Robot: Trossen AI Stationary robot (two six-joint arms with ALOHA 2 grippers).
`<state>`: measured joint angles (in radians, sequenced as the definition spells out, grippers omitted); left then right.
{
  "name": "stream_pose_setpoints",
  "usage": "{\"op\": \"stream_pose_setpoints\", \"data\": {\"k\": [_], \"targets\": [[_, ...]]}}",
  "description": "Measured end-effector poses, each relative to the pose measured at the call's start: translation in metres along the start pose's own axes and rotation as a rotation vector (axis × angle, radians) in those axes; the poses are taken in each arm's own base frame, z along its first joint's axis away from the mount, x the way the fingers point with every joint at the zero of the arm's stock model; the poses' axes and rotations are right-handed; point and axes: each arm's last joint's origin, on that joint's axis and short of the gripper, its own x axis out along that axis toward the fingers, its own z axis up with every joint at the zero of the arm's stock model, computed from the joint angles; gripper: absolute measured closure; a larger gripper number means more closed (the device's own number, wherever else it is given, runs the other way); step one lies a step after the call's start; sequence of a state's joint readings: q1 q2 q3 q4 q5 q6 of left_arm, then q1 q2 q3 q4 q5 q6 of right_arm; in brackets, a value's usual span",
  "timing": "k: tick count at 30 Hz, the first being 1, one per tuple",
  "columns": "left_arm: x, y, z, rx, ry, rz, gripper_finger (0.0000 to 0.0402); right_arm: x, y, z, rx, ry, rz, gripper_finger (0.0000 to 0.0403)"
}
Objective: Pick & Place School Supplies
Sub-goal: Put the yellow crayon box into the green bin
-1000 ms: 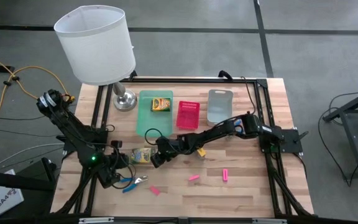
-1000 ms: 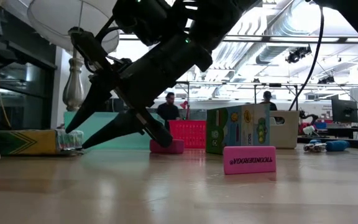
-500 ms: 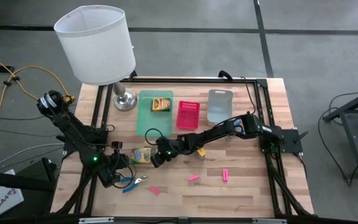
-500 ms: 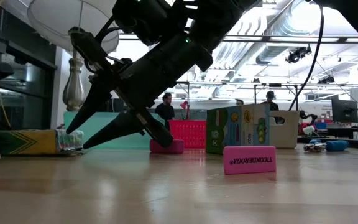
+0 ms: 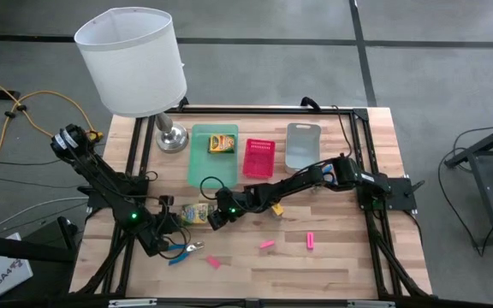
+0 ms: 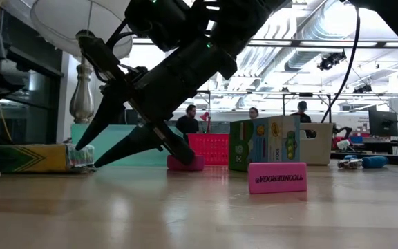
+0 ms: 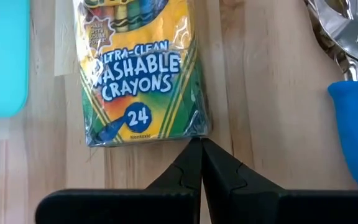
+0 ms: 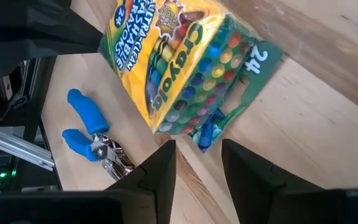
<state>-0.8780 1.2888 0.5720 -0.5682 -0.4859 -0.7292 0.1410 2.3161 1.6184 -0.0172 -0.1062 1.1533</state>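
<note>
A yellow-and-green crayon box [image 5: 196,213] lies flat on the wood table between my two grippers. My left gripper [image 7: 201,144] is shut, its tips at one end of the box [image 7: 143,74]. My right gripper [image 8: 201,163] is open at the opposite end, one finger on each side of the box's corner [image 8: 207,127]. A blue-handled metal tool [image 5: 182,249] lies near the left gripper. A second crayon box [image 5: 222,143] rests in the green tray [image 5: 208,171]. A third box [image 6: 264,143] stands upright under my right arm. Pink erasers [image 5: 267,244] lie toward the near edge. My left gripper's shut tips [image 7: 191,155] stand at the lower corner of the box's end [image 7: 194,132], coming slanting down; whether they touch it I cannot tell. My right gripper's fingertips [image 6: 81,143] stand over and beside the box's wrapped end [image 6: 78,156]; whether they touch I cannot tell.
A white-shaded lamp [image 5: 135,60] stands at the far left, its base [image 5: 171,137] beside the green tray. A pink tray [image 5: 258,157] and a grey tray [image 5: 302,145] line the far side. People show in the room beyond.
My left gripper has sunk a little and edged toward the crayon box, staying shut. The right gripper and the box have kept still.
</note>
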Motion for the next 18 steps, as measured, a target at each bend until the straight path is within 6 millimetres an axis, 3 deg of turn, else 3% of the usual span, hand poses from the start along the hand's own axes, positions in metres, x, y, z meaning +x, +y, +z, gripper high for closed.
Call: {"op": "stream_pose_setpoints", "data": {"k": [18], "targets": [[-0.0001,-0.003,0.0042,0.032,-0.049,-0.018,0.0401,-0.0004,-0.0047,0.0012,0.045,0.017,-0.035,0.0281]]}}
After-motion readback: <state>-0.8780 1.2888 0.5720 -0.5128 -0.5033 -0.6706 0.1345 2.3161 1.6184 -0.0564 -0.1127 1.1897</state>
